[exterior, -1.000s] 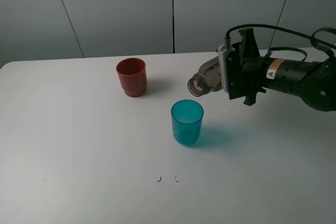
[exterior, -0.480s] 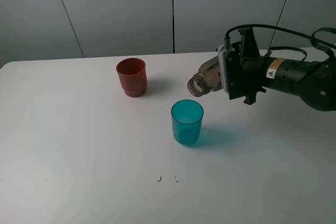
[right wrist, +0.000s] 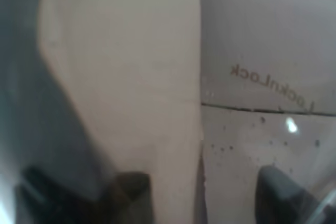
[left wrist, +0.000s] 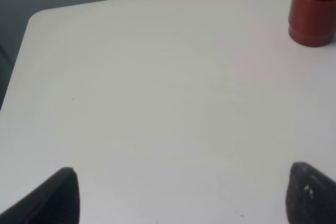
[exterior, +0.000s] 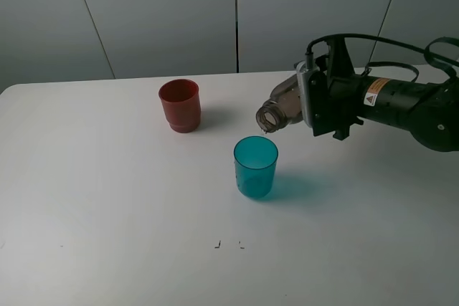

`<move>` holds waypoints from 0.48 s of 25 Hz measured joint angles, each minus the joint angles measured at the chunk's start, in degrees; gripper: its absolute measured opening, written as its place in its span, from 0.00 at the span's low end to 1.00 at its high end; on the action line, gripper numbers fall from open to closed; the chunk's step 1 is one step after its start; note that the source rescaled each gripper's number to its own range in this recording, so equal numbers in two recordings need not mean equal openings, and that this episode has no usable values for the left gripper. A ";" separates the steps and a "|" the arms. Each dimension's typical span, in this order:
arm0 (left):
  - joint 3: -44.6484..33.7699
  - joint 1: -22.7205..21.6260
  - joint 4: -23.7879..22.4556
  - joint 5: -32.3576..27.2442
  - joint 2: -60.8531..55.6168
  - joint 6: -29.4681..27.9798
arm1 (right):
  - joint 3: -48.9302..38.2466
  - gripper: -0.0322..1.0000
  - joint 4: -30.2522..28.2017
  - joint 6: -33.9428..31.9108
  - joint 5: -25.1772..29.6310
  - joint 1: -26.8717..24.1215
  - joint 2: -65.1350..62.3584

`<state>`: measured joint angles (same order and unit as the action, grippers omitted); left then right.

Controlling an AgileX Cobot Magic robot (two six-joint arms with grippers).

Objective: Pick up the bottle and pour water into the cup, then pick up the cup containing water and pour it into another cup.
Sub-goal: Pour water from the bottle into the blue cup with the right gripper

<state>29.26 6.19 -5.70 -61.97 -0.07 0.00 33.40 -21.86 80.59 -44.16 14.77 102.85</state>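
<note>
White tabletop (exterior: 107, 198) below grey wall panels: the smoky bottle (exterior: 281, 111), clamped in the right gripper (exterior: 310, 104), lies nearly level with its mouth just above and beside the teal cup (exterior: 255, 166), apparently tipped for pouring. The red-brown cup (exterior: 179, 105) stands well apart, with open table between them. The left gripper (left wrist: 184, 195) hangs spread and empty, the table's corner in its view.

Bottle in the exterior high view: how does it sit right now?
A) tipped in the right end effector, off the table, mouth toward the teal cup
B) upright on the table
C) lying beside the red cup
A: the bottle is held tilted in the right end effector, mouth aimed toward the teal cup.
</note>
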 joint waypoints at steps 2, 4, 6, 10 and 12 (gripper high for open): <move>0.00 0.00 0.00 0.00 0.00 0.00 | 0.00 0.06 0.00 0.64 -0.39 0.00 0.00; 0.00 0.00 0.00 0.00 0.00 0.39 | 0.00 0.06 0.00 1.38 -0.51 0.00 0.00; 0.00 0.00 0.00 0.00 0.00 0.39 | 0.00 0.06 0.00 1.63 -0.51 0.00 0.00; 0.00 0.00 0.00 0.00 0.00 0.39 | 0.13 0.06 0.00 2.03 -0.60 0.00 0.00; 0.00 0.00 0.00 0.00 0.00 0.39 | 0.53 0.06 0.00 2.25 -0.60 0.00 0.00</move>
<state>29.26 6.19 -5.70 -61.97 -0.07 0.39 33.93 -21.86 82.83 -44.76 14.77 102.85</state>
